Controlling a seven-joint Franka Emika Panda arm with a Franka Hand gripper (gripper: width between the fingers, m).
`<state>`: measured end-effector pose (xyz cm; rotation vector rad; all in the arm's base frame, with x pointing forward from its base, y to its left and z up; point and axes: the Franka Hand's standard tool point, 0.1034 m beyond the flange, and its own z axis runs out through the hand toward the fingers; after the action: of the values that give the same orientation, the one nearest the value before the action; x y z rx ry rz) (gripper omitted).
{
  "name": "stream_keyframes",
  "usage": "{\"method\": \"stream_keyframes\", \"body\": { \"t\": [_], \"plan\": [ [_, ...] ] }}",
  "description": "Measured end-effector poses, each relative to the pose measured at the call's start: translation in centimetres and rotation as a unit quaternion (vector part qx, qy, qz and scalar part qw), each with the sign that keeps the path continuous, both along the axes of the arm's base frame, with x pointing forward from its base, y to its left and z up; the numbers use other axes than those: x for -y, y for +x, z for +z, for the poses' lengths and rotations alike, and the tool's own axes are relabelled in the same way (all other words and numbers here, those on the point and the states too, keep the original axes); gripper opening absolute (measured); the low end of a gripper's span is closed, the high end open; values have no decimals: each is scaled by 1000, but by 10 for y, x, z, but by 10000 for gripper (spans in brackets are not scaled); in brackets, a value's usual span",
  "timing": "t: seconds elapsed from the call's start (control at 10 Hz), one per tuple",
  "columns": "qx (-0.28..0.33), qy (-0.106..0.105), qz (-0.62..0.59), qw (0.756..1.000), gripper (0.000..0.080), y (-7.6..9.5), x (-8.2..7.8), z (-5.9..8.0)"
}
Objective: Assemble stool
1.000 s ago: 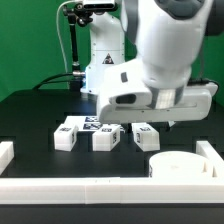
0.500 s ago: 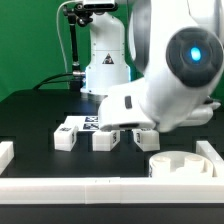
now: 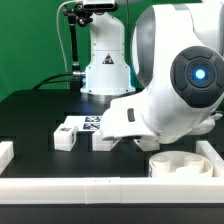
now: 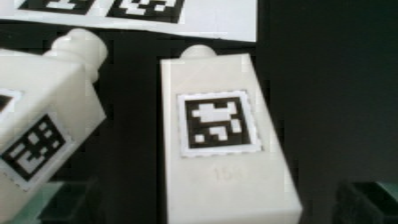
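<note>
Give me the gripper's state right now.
Gripper: open, holding nothing, jaws apart on either side of a white stool leg.

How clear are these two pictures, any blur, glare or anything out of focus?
Exterior view: evenly lit and fairly sharp, but the arm looms large near the camera, hiding much of the scene, and its blue light glows brightly. Wrist view: soft overall; the tag on the middle leg is still readable, while the fingers are dark blurs at the frame's edge.
</note>
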<state>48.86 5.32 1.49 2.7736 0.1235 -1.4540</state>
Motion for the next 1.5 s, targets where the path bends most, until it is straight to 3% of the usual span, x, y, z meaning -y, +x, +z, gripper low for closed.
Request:
{"method": "stream_keyframes", "body": {
  "t": [0.5,0.7,0.8,0.9,1.1,1.2,1.5],
  "plan": [
    [9,0,-1,1000,649,-8,1,-13],
    [9,0,-1,1000,386,-8,1,-13],
    [9,0,-1,1000,386,-8,1,-12],
    [9,0,-1,1000,337,-8,1,-12],
    [10,1,-1,1000,337,-6,0,-11],
    [13,2,-1,1000,337,-2,0,-8],
    [13,17,-10,1000,337,16,2,19]
  ]
}}
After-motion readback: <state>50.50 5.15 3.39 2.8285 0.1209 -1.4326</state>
